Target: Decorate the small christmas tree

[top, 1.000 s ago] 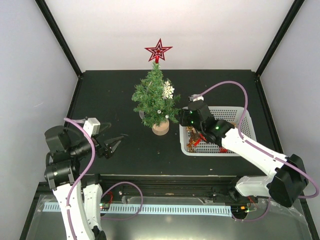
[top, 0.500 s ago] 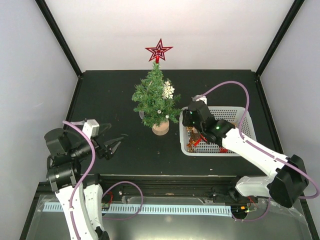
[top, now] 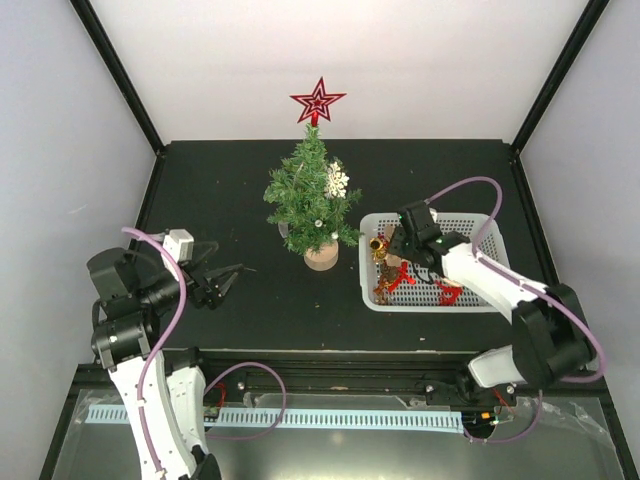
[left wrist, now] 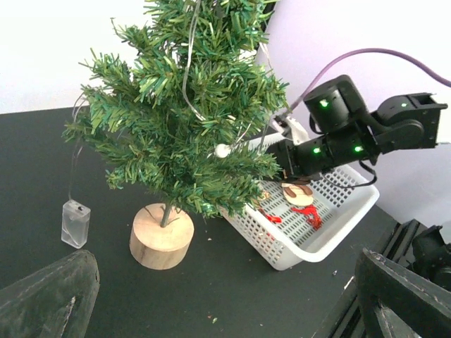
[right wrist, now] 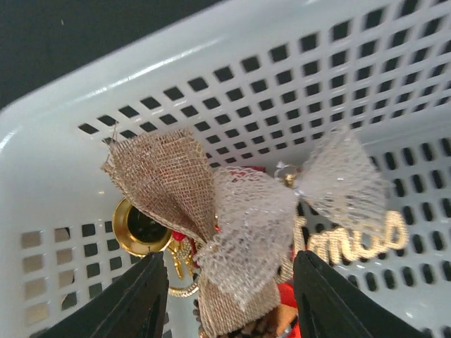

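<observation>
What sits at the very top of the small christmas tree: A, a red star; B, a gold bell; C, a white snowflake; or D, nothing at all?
A: a red star stands on the tip of the small christmas tree, while the white snowflake hangs lower down on its side.
</observation>
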Available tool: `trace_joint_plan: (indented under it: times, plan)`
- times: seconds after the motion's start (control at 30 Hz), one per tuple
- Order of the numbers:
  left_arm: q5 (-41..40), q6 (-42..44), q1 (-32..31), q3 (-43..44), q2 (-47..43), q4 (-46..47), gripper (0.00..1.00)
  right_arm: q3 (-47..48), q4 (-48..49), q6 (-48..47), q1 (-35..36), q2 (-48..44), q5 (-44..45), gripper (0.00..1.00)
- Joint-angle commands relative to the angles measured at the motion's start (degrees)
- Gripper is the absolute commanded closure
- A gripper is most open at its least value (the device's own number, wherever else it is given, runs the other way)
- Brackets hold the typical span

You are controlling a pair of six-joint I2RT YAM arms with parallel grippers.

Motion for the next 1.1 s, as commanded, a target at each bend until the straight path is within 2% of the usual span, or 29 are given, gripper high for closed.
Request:
trace_joint_plan:
  times: [0.0,0.27,0.47,0.53,1.07]
  plan:
    - [0.73,0.47,0.5,0.63,2.02,0.68,0.01,2.69,4.56,0.52,-1.06,5.65,-5.88,0.5]
    - [0.75,1.72,0.6,1.31,4.29,-0.06,0.01,4.07,7.23,0.4,-2.51,12.29,-7.81,0.53]
    - [1.05,1.73,0.92,1.35,5.09,-0.05,0.01,2.92,6.77,0.48,-4.07,11.57,-5.88,0.73]
    - [1.18,1.66,1.08,1.15,5.11,0.08,0.01,2.05,6.61,0.49,-5.07,10.14,-5.22,0.77]
    - [1.71,0.85,1.48,0.19,3.06,0.61,0.01,-1.14,0.44,-2.02,-8.21,-1.81,1.74,0.8]
